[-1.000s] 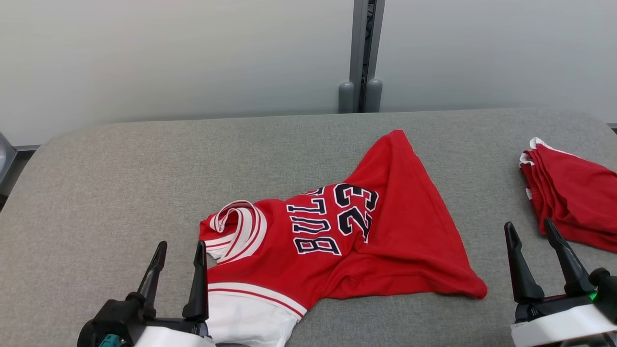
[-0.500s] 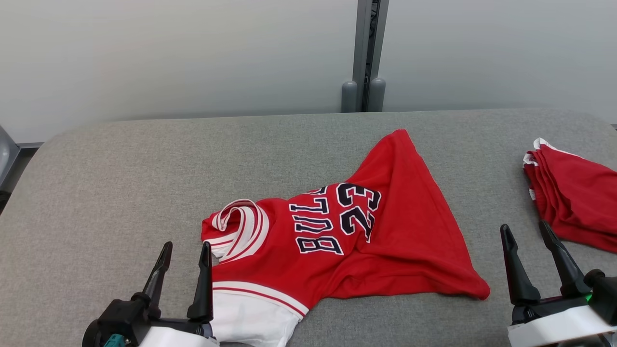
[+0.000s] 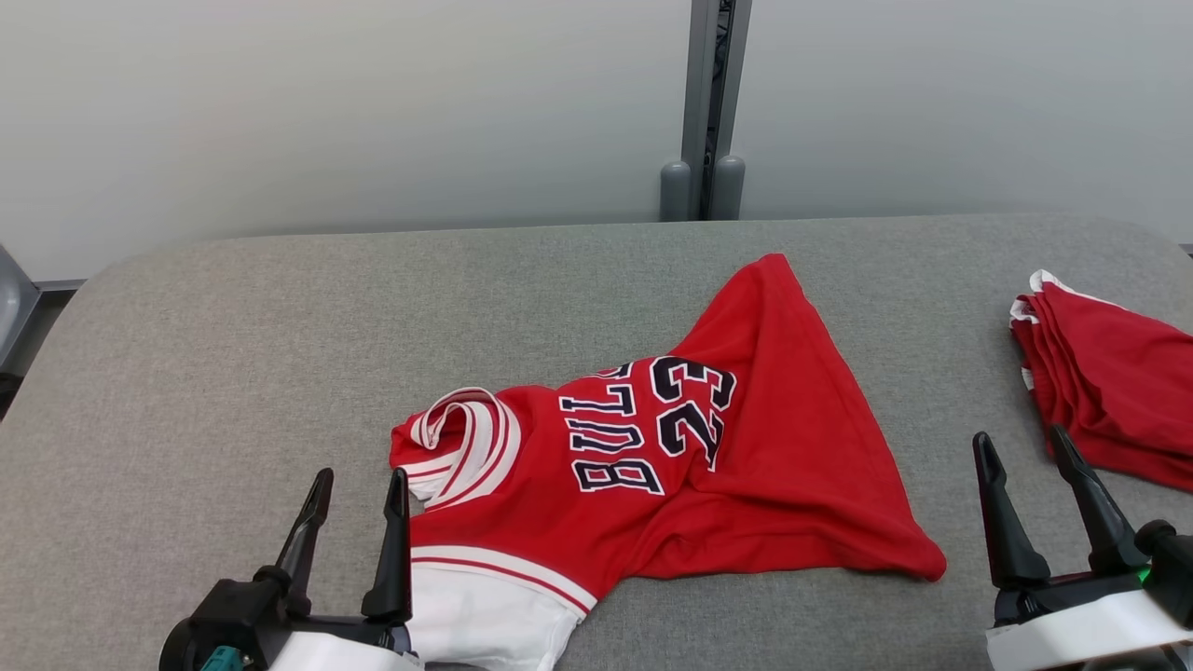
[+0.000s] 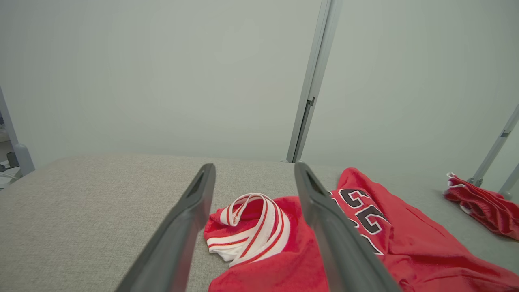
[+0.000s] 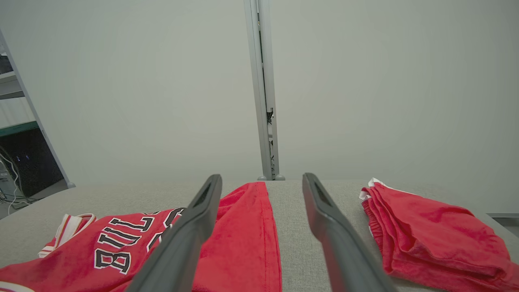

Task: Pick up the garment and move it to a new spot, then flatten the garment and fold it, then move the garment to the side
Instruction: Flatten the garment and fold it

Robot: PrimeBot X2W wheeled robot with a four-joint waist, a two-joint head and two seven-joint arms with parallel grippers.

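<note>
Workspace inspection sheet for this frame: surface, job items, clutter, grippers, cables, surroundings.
Surface: grey fabric-covered table, rounded far corners.
Job's things: red jersey lies crumpled mid-table, lettering up, striped collar toward the robot's left; not flattened, not folded.
Clutter: folded red garment at the table's right edge, apart from the jersey.
Grippers: left gripper open, empty, near the collar; right gripper open, empty, between the two garments.
Cables: loose wires by a dark rack, off the table.
Surroundings: pale wall panels, grey post behind the table.
</note>
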